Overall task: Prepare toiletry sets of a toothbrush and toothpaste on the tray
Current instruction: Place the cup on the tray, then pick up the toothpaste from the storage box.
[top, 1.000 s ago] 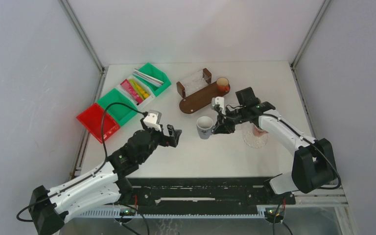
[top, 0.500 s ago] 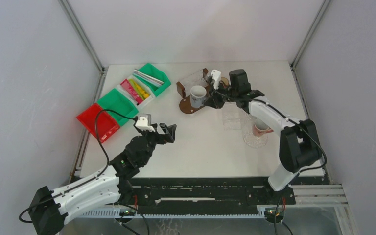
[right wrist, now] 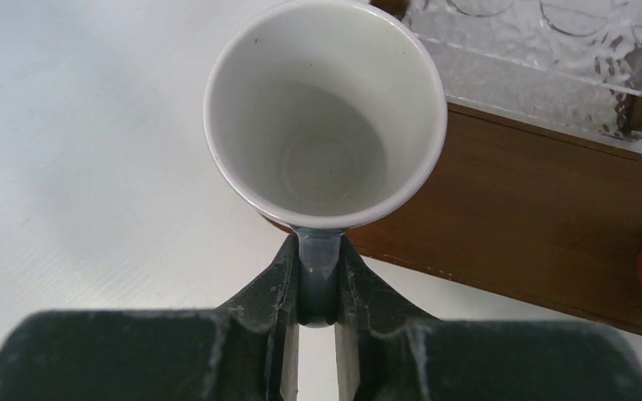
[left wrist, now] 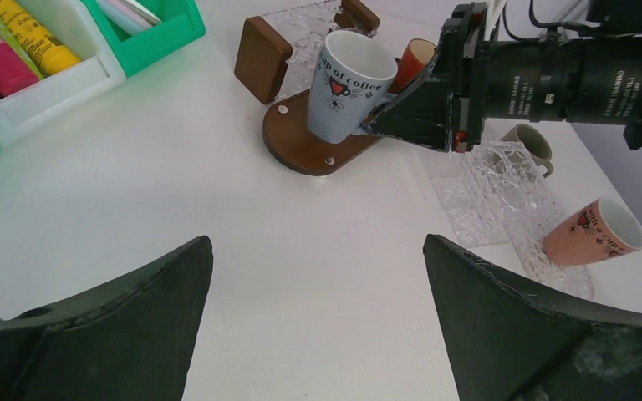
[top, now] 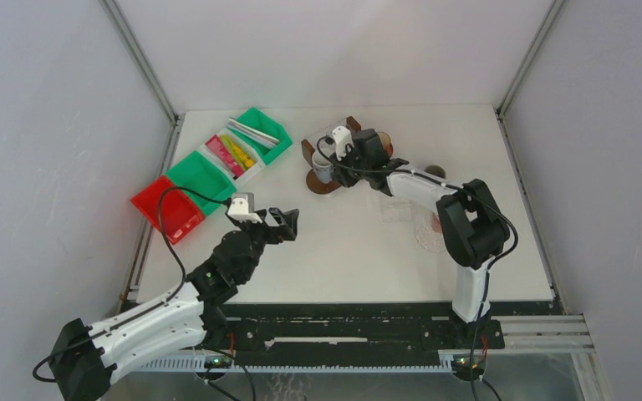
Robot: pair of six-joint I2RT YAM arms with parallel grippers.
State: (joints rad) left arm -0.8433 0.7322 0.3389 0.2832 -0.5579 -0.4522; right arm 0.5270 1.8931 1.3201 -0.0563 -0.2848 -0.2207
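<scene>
The right gripper (right wrist: 318,284) is pinching the handle of the grey mug (right wrist: 326,117), holding it at the end of the brown tray (right wrist: 501,200), where an orange cup (left wrist: 418,58) is already sitting. The left gripper (left wrist: 316,251) is hanging spread and empty over the desk (left wrist: 217,192). Toothbrushes (top: 252,132) and tubes (top: 230,154) are lying in their bins (top: 277,150), so no set is complete yet.

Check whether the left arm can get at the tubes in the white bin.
Probably yes. The left tool is open and empty, only bare table lies between it and the tubes, and they lie uncovered in the white bin. The right tool, holding the mug at the tray, is clear.
</scene>
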